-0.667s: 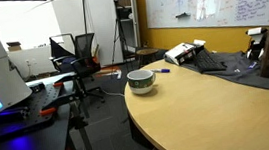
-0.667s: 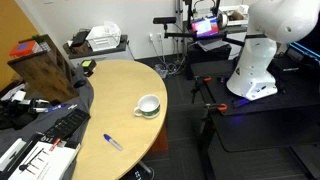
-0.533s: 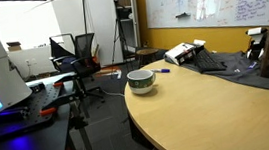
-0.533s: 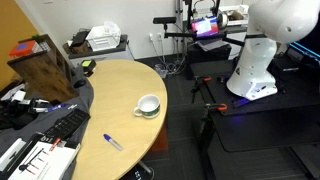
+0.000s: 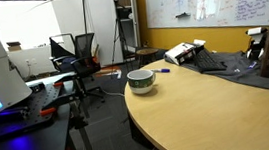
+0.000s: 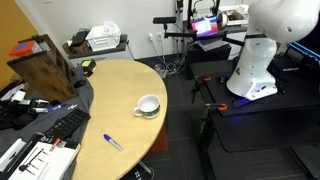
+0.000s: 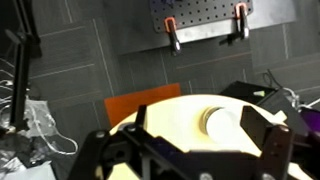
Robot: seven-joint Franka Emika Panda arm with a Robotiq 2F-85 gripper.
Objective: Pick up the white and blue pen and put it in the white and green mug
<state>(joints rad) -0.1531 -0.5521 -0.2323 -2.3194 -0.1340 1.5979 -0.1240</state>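
Arm: mostly out of shot in both ext. views; only the white robot body (image 6: 262, 50) shows, standing on a black bench off the table's edge, well apart from mug and pen.
Arm pose: wrist cam looks down at the table from well above, so the claw (image 7: 197, 140) hangs high over the tabletop, touching nothing.
Claw: spread wide, nothing between the fingers (image 7: 275, 150); the two dark fingers frame the bottom of the wrist view.
Mug: white and green mug (image 6: 147, 105) sits upright on the round wooden table (image 6: 110, 95), near the table's edge on the robot's side. Also seen in an ext. view (image 5: 141, 80) and in the wrist view (image 7: 222, 122), there as a pale round shape between the fingers, nearer one of them.
Pen: white and blue pen (image 6: 113, 142) lies flat on the table, apart from the mug, close to the table's edge. Can't make it out in the wrist view.
Mug inside: looks white and empty in the ext. view from above.
Other stuff on table: keyboard (image 6: 60, 125) and a wooden box (image 6: 45, 65) at the far side from the robot.
Background: whiteboard (image 5: 207, 2) on the wall and office chair (image 5: 75, 53) in an ext. view; grey pegboard (image 7: 205, 20) and orange panel (image 7: 140, 103) in the wrist view.
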